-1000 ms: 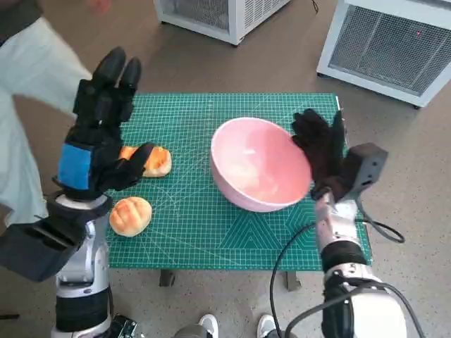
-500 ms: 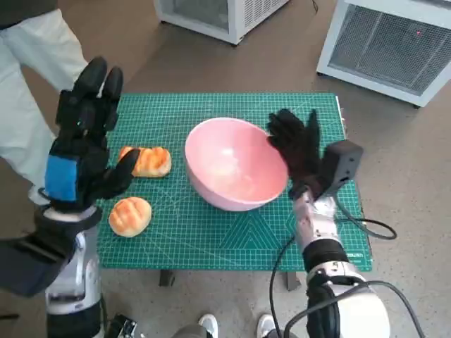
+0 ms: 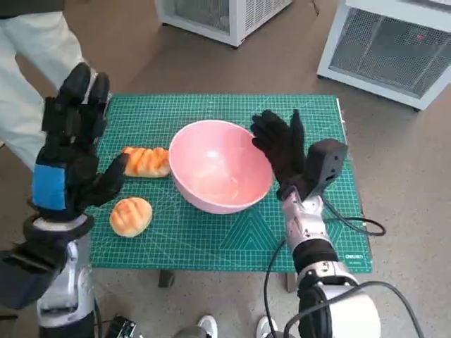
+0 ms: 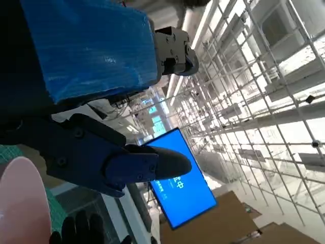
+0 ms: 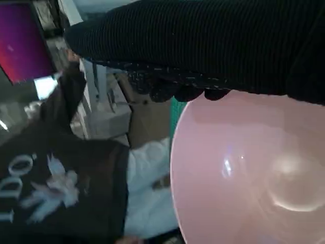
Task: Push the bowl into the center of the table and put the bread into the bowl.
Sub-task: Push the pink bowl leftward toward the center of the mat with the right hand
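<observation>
- Bowl (image 3: 219, 165) first: pink and empty, it sits on the green mat (image 3: 211, 239) directly to the inner side of our right hand (image 3: 280, 149), about mid-table by our reading.
- Our right hand stands upright with its fingers spread and nothing gripped. Its palm lies flat against the bowl's near-side rim, and the right wrist view shows the glove (image 5: 203, 46) hard over the pink rim (image 5: 175, 152).
- We judge the push close to done, since the bowl looks roughly central. Any further shove would run from the right hand toward the left.
- Our left hand (image 3: 67, 151) is raised above the mat's edge, fingers apart and holding nothing. Its wrist camera sees mostly ceiling and a blue screen (image 4: 183, 185).
- Two pieces of bread lie between that left hand and the bowl. The long loaf (image 3: 146, 161) is just beside the bowl's far wall from the right hand, possibly touching it; we cannot tell. The round bun (image 3: 130, 215) sits nearer the robot's body, apart from the bowl.
- What the next move turns on: both breads lie below and inward of our left hand, well across the bowl from the right, so the left is the nearer one to pick.
- The loaf's long axis runs across the table, toward the bowl.
- A person's pale trouser leg (image 3: 28, 49) stands beyond the left hand.
</observation>
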{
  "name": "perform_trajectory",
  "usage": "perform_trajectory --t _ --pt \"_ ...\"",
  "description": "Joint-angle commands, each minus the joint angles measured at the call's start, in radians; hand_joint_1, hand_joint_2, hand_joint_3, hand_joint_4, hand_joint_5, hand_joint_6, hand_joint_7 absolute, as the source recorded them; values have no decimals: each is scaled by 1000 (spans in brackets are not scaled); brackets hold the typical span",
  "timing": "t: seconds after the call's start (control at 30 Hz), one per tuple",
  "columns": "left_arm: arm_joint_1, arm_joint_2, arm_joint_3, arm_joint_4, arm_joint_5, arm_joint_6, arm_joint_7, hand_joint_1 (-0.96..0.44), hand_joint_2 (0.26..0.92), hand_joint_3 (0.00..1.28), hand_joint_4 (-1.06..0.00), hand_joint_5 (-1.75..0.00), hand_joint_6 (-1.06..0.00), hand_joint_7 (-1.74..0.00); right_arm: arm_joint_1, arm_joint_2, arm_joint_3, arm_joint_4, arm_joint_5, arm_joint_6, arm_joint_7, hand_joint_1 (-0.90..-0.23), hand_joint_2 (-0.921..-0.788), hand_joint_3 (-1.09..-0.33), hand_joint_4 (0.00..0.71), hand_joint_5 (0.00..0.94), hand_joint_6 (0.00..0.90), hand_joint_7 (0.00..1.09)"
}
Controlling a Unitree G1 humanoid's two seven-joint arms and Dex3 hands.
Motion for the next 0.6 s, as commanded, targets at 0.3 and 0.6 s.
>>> perform_trajectory --t 0.3,0.6 --pt "16 1 6 -24 -2 13 16 -696 921 433 -154 -1 1 -399 -34 13 -11 3 5 1 40 -677 -921 -858 172 1 96 471" --pt "1 -6 -2 0 2 6 24 -689 921 433 -153 -1 1 -397 -77 -19 -19 -28 20 -122 123 -677 -921 -843 202 13 104 478"
